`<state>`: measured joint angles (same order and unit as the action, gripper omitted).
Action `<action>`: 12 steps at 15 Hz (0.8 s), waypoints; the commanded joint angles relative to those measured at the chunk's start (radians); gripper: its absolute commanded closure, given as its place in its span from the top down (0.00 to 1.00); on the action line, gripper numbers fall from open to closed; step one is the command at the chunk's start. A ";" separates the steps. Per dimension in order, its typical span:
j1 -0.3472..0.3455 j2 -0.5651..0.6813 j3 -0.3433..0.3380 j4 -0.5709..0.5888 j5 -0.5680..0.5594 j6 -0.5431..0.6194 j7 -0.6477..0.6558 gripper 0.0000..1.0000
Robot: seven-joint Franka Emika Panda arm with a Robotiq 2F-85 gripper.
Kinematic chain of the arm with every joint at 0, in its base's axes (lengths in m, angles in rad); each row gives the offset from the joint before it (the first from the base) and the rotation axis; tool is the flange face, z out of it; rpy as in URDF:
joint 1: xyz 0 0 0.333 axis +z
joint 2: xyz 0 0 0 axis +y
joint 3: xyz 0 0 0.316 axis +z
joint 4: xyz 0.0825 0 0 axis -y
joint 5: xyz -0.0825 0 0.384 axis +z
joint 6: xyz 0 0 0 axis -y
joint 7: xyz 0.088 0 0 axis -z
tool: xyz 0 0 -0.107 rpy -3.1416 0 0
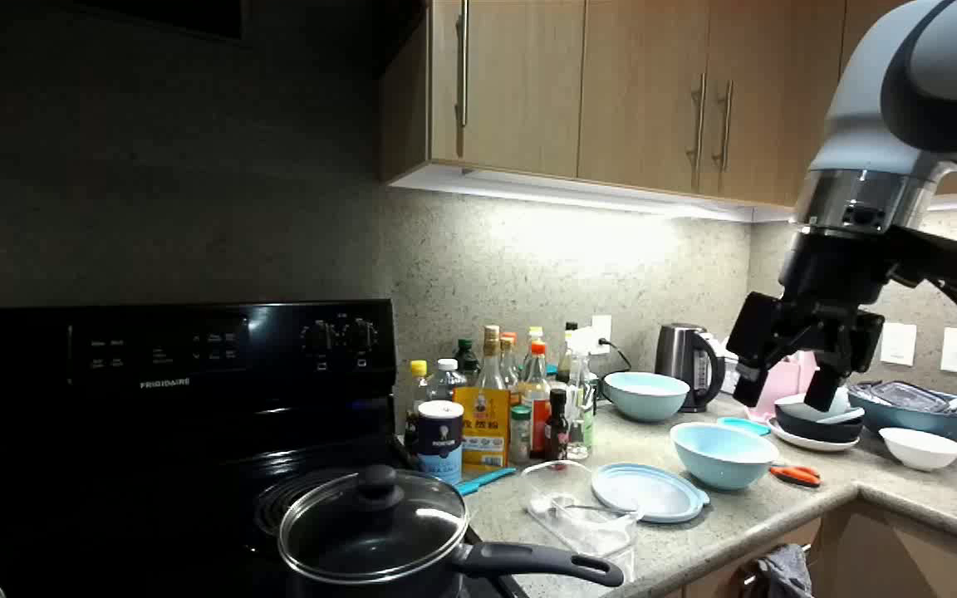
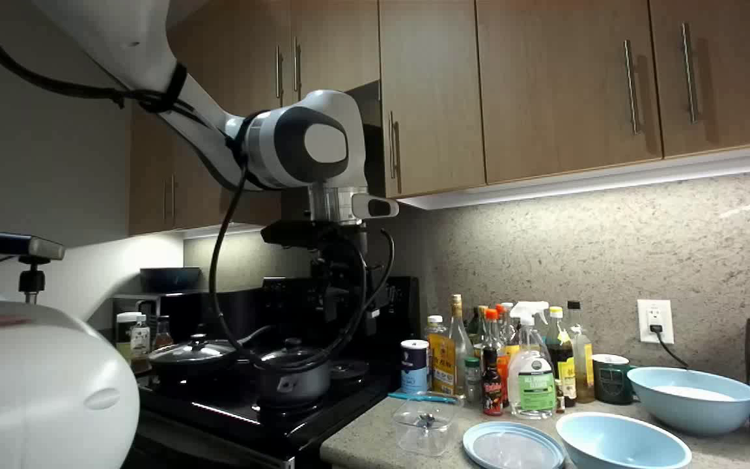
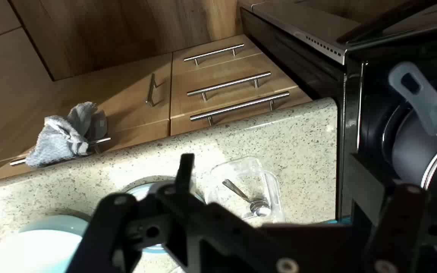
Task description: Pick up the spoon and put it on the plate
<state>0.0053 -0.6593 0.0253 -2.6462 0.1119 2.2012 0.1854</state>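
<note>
The silver spoon (image 3: 237, 190) lies in a clear plastic container (image 3: 273, 189) on the counter, its bowl end against one wall. The spoon (image 2: 426, 421) and container (image 2: 414, 444) show small in an exterior view. The flat pale blue plate (image 1: 651, 492) lies beside the container; it is also in an exterior view (image 2: 512, 448). In the wrist view the plate (image 3: 141, 190) is mostly hidden behind a finger. My gripper (image 1: 786, 394) is open and empty, high above the counter, pointing down. In the wrist view its fingers (image 3: 275, 174) are wide apart, with the container and spoon seen between them.
A light blue bowl (image 1: 723, 457) stands next to the plate, another bowl (image 1: 646, 397) behind it. Bottles and a spray bottle (image 2: 532, 378) line the wall. A black pot (image 1: 375, 531) on the stove points its handle towards the container. Orange-handled scissors (image 1: 796, 475) lie near the bowl.
</note>
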 commanded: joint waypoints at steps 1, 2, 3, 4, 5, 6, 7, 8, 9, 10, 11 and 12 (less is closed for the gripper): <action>-0.007 0.000 0.006 0.002 0.004 -0.004 -0.004 1.00; -0.007 0.000 0.006 0.002 0.004 -0.004 -0.004 1.00; -0.007 0.000 0.006 0.002 0.004 -0.004 -0.004 1.00; -0.007 0.000 0.006 0.002 0.004 -0.004 -0.004 1.00; -0.007 0.000 0.006 0.002 0.004 -0.004 -0.004 1.00; -0.007 0.000 0.006 0.002 0.004 -0.004 -0.004 1.00; -0.007 0.000 0.006 0.002 0.004 -0.004 -0.004 1.00; -0.007 0.000 0.006 0.002 0.004 -0.004 -0.004 1.00; -0.007 0.000 0.006 0.002 0.004 -0.004 -0.004 1.00; -0.007 0.000 0.006 0.002 0.004 -0.004 -0.004 1.00; -0.006 0.020 0.010 0.017 0.011 0.002 0.010 1.00; -0.004 0.047 0.014 0.031 0.012 0.018 0.012 1.00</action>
<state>0.0053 -0.6581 0.0253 -2.6451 0.1119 2.2011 0.1854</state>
